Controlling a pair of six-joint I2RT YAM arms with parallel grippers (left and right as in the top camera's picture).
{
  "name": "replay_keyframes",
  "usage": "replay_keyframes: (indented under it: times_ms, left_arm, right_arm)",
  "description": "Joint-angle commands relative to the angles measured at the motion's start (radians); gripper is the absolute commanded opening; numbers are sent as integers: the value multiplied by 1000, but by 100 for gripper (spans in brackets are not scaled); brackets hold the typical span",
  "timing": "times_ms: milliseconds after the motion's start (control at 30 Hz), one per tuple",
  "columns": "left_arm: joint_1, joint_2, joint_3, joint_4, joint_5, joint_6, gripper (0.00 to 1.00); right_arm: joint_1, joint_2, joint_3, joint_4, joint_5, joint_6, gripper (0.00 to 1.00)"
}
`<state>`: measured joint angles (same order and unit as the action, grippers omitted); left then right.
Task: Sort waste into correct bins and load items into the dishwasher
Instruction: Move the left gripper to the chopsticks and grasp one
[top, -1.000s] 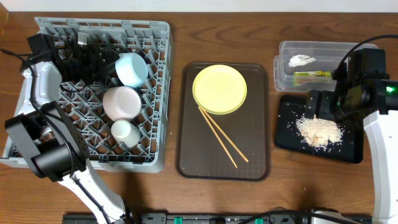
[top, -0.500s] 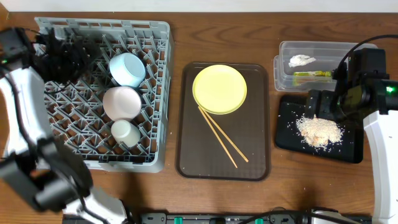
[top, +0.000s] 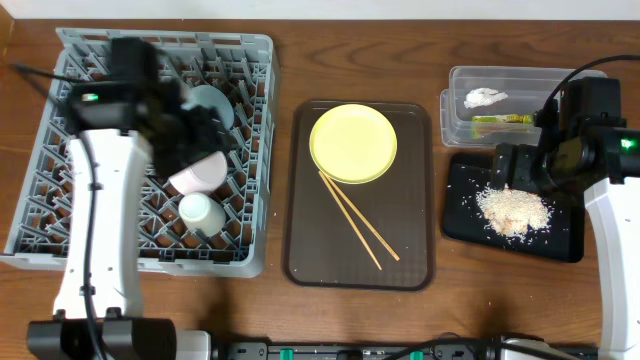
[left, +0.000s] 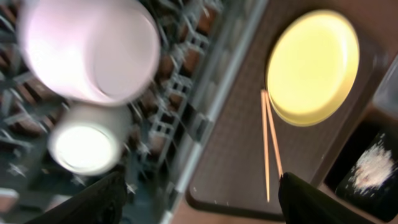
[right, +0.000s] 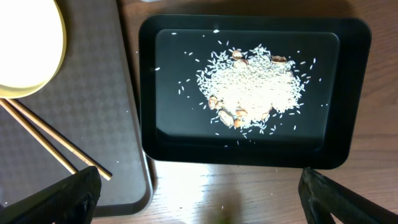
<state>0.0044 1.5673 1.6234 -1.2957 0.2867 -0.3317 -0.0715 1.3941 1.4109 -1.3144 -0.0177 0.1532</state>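
Observation:
The grey dish rack (top: 60, 150) holds a light-blue bowl (top: 212, 100), a white bowl (top: 200, 172) and a small white cup (top: 197, 210). My left gripper (top: 212, 135) hovers open and empty over the bowls; its wrist view shows the white bowl (left: 87, 50), cup (left: 84, 146), yellow plate (left: 314, 65) and chopsticks (left: 268, 143). The plate (top: 353, 143) and chopsticks (top: 358, 220) lie on the brown tray (top: 410, 260). My right gripper (top: 510, 168) is open above the black tray (top: 460, 225) of rice crumbs (top: 512, 208). The clear tub (top: 500, 72) holds the tissue (top: 485, 97) and wrapper (top: 500, 120).
In the right wrist view the black tray (right: 149, 93) with crumbs (right: 255, 87) sits just right of the brown tray (right: 99, 93). Bare wooden table runs along the front edge. A few loose grains lie on the wood near the black tray.
My left arm has swung from the rack's far left corner to over the bowls at its right side. The right arm has not moved.

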Motion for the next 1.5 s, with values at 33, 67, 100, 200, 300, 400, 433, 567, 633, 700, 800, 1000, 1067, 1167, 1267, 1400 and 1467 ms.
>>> replay_keyframes:
  times_ms: [33, 67, 100, 200, 300, 400, 433, 567, 633, 700, 800, 1000, 1067, 1167, 1267, 1400, 1467]
  left_arm:
    - [-169, -7, -61, 5, -142, -219, 80]
    - [-210, -7, -80, 18, -174, -253, 81]
    - [-249, -7, -101, 35, -200, -285, 82]
    - [-362, -5, -171, 113, -206, -348, 86]
    - [-457, 1, -254, 219, -206, -392, 87]
    - [-539, 6, -348, 358, -206, -442, 87]
    - [-561, 8, -374, 400, -209, -453, 87]
    - [-638, 32, -455, 549, -259, -471, 87]
    - [-666, 55, -467, 578, -296, -471, 87]
    - [-693, 95, -468, 596, -323, -471, 87]
    - [-716, 154, -468, 617, -324, -479, 87]
    - [-737, 246, -468, 647, -321, -479, 87]
    - [-738, 264, -468, 647, -321, -479, 86]
    - [-739, 289, -468, 647, -320, -479, 84]
    - [-741, 313, -468, 647, -312, -479, 80]
    - [-741, 351, -468, 652, -267, -479, 80]
    - [-742, 374, -468, 650, -256, -478, 79]
  right_arm:
    - [-2, -1, 13, 2, 10, 6, 99]
    - [-2, -1, 13, 2, 10, 6, 99]
    - [-2, -1, 13, 2, 10, 6, 99]
    - [-2, -1, 13, 2, 10, 6, 99]
    - [-2, -1, 13, 1, 10, 6, 99]
    - [-2, -1, 13, 0, 10, 6, 99]
    - [-2, -1, 13, 0, 10, 6, 99]
    - [-2, -1, 13, -3, 10, 6, 99]
    - [-2, -1, 13, -3, 9, 6, 99]
    - [-2, -1, 13, -5, 9, 6, 99]
    - [-2, -1, 13, -6, 9, 6, 99]
    - [-2, -1, 13, -6, 10, 6, 99]
    - [-2, -1, 13, -6, 10, 6, 99]
    - [-2, -1, 13, -6, 10, 6, 99]
    - [-2, -1, 13, -6, 9, 6, 99]
    - [-2, -1, 13, -6, 10, 6, 99]
    - [-2, -1, 13, -6, 10, 6, 99]
